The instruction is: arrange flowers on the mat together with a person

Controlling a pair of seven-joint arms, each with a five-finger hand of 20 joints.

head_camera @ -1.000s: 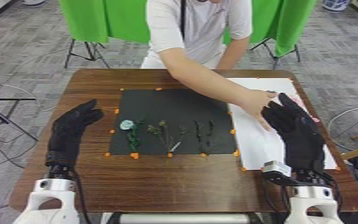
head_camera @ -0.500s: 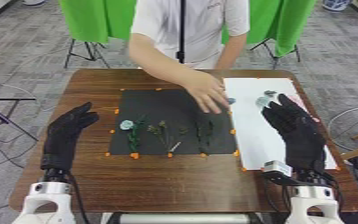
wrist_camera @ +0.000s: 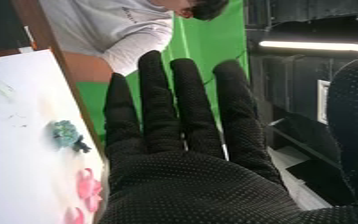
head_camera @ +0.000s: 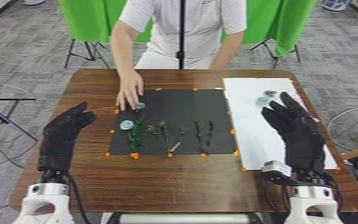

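Hovering over the black mat (head_camera: 180, 102), a person's hand (head_camera: 129, 90) is by a blue flower (head_camera: 140, 105). Spindly stems (head_camera: 209, 131) lie on it too. Ruffled teal flower (wrist_camera: 65, 133) and pink petals (wrist_camera: 87, 184) (super smooth) are on white paper (head_camera: 251, 125). Left hand (head_camera: 67, 125) and right hand (head_camera: 291, 125): fingers open.

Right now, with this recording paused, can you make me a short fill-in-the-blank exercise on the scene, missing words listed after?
1. The person's hand is at the far ____ corner of the black mat.
2. The robot's right hand is over the ____ sheet.
3. The petals near the blue-green flower are ____.
4. The robot's left hand holds ____.

Missing words: left; white; pink; nothing.
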